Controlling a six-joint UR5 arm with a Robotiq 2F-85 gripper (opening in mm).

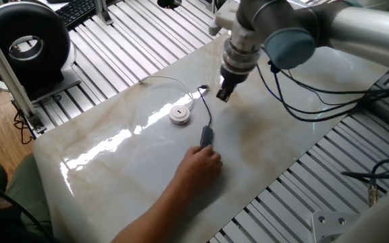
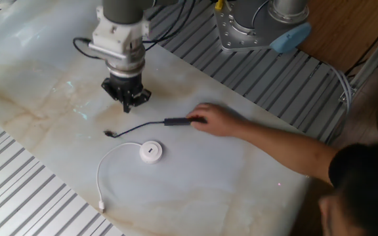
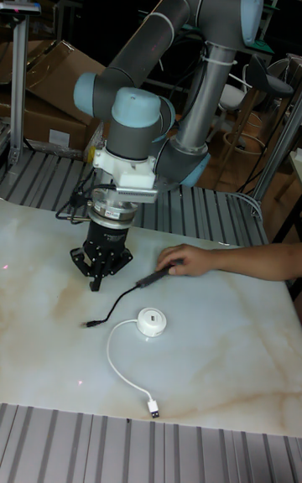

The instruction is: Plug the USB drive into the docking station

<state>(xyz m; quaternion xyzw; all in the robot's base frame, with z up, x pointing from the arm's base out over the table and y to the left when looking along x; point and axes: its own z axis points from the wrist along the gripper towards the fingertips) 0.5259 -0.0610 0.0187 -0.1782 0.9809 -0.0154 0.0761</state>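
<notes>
The USB drive [image 2: 174, 121] is a slim grey bar lying on the marble table, and a person's hand [image 2: 215, 120] holds its end. Its thin black cable runs to a small plug [image 2: 109, 134]. The docking station [image 2: 150, 151], a white round puck, lies just beside the cable and apart from it. My gripper [image 2: 128, 106] hangs just above the table, a little beyond the cable's plug end, with its fingers together and nothing in them. The same layout shows in one fixed view with gripper [image 1: 225, 94], drive [image 1: 206, 137] and puck [image 1: 179, 114], and in the tall fixed view with gripper [image 3: 96, 280], drive [image 3: 149, 279] and puck [image 3: 152, 321].
The person's forearm [image 2: 281, 149] reaches across the table from the near side. The puck's pale wire [image 2: 104, 172] loops off to a connector near the table edge. Ribbed metal decking [image 2: 25, 196] surrounds the marble slab. A black fan [image 1: 22, 44] stands off the table.
</notes>
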